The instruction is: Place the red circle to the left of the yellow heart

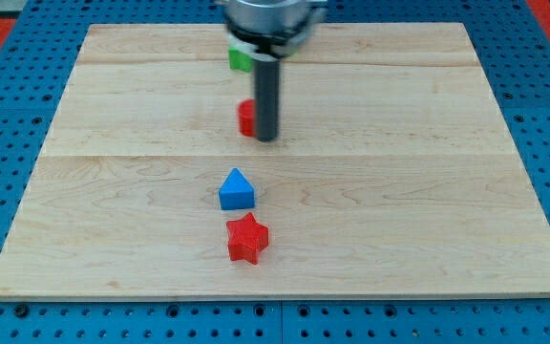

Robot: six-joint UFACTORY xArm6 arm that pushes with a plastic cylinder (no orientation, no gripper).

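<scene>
Jaws: none on this arm; it ends in a straight dark rod that can neither open nor close and has hold of nothing, its upper part running into a grey mount cut off at the view's top. Camera view, item one: my tip [267, 139], set down on the desk [428, 220] a little above the middle, just to the view's right of a red block. Item two: red block [245, 118], partly hidden behind the rod, only its left portion showing, shape not to be made out with certainty, so whether it is the red circle cannot be confirmed; it appears to touch or nearly touch the rod. Item three: green block [240, 58], near the view's top, largely covered by the arm's mount, shape unreadable. Item four: blue block [237, 189], a pointed, triangle-like form, lying in the open below my tip and well apart from it. Item five: red star [247, 239], just below the blue block, near it but not touching. Item six: the yellow heart, not to be seen anywhere in this view; whether it lies behind the arm cannot be told. Item seven: blue perforated surface [8, 115], surrounding the wooden desk on all sides. Containers: none to enter.
</scene>
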